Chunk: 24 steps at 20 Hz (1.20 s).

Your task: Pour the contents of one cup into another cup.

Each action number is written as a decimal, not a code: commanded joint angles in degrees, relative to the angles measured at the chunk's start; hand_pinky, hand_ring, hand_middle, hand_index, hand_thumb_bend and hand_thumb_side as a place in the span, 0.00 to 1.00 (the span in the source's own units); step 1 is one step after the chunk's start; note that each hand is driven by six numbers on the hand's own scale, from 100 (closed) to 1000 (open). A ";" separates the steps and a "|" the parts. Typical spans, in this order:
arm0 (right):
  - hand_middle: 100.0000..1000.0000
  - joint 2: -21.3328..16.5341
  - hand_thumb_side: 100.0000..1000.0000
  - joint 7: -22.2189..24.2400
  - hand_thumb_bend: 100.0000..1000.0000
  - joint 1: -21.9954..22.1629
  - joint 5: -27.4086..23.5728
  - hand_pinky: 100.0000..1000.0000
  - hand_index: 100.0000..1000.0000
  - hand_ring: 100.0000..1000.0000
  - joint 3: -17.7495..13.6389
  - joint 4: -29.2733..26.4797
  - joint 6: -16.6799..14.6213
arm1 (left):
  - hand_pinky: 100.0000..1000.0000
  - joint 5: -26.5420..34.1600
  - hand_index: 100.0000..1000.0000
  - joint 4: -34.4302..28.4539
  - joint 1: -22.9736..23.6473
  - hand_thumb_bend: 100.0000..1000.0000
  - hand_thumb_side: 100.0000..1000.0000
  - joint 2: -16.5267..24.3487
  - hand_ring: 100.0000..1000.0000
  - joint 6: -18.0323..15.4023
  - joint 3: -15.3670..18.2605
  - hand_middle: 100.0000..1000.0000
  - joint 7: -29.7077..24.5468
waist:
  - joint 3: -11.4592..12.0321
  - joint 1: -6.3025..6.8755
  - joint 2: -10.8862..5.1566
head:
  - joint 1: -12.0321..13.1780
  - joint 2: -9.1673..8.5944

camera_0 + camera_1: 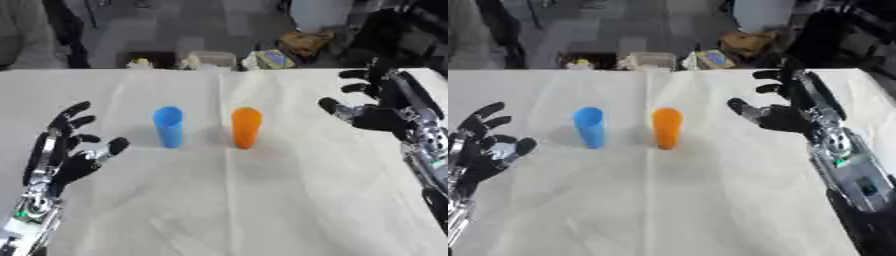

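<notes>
My left hand (66,150) and right hand (381,107) hover with fingers spread, grasping nothing, flanking the upright blue plastic cup (168,126) and orange plastic cup (246,127) mid-table (262,210), their contents hidden.

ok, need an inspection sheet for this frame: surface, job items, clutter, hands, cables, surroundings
Surface: table covered with a creased white cloth, a fold line running down the middle.
Job's things: blue cup and orange cup, both upright, side by side near the centre, apart from each other; contents cannot be seen.
Clutter: nothing seen on the cloth besides the cups.
Hands: left hand open, left of the blue cup, holding nothing; right hand open, right of the orange cup, not touching it.
Cables: nothing seen.
Surroundings: small items along the table's far edge, too blurred to name; grey floor beyond.
</notes>
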 commanded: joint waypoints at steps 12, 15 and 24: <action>0.76 0.03 0.00 0.57 0.53 -1.33 -0.60 0.69 0.90 0.79 0.21 -1.06 -0.36 | 0.54 -10.05 0.85 16.41 -9.54 0.99 0.33 -5.79 0.79 -3.45 -2.06 0.84 2.62 | -1.29 -1.21 -0.05 | 1.10 -1.47; 0.77 0.32 0.00 0.76 0.53 -1.56 -0.68 0.69 0.90 0.79 0.27 -1.33 -0.45 | 0.53 -11.86 0.85 19.90 -10.97 0.99 0.32 -7.38 0.78 -3.99 -1.57 0.83 4.07 | -1.82 -1.64 0.27 | 1.39 -1.95; 0.77 0.79 0.00 0.95 0.53 -1.76 -0.97 0.69 0.90 0.79 0.37 -1.74 -0.44 | 0.53 -14.31 0.85 26.15 -14.36 0.98 0.31 -9.75 0.77 -5.21 0.18 0.82 8.26 | -2.76 -2.36 0.96 | 2.21 -2.68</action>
